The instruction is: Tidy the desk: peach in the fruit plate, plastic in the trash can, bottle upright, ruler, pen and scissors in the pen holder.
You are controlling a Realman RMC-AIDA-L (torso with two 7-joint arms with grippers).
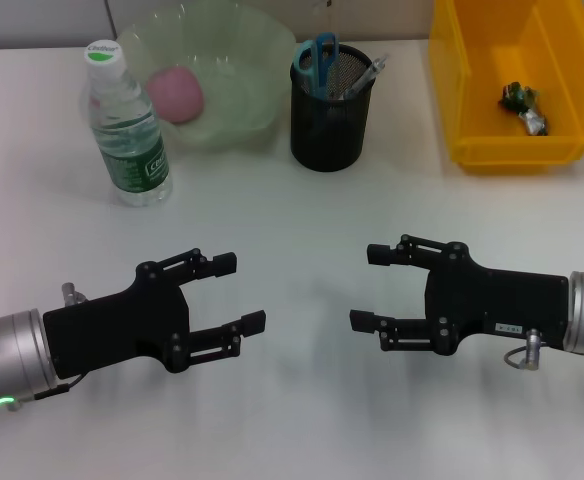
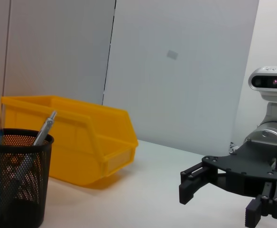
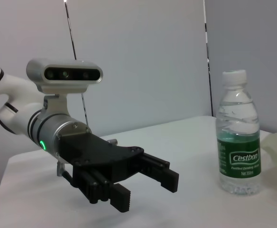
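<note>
White surface (image 1: 302, 230) is stretching out under both arms, and I am seeing everything gathered along its far edge. I am reading the task as essentially done. The peach (image 1: 176, 94) is sitting in the pale green fruit plate (image 1: 242, 60). The bottle (image 1: 124, 125) is standing upright just beside that plate, cap on. The black mesh pen holder (image 1: 330, 120) is carrying the blue-handled scissors (image 1: 317, 62) and a pen (image 1: 364, 75) — a clear ruler seems to be poking up there too, though I cannot be sure. Crumpled plastic (image 1: 524, 105) is lying in the yellow bin serving as trash can (image 1: 512, 80).

I am keeping the left tool (image 1: 240, 292) and right tool (image 1: 372, 288) low on the near side, facing each other, fingers spread apart and gripping nothing — well clear of the tidied items so nothing gets knocked.
</note>
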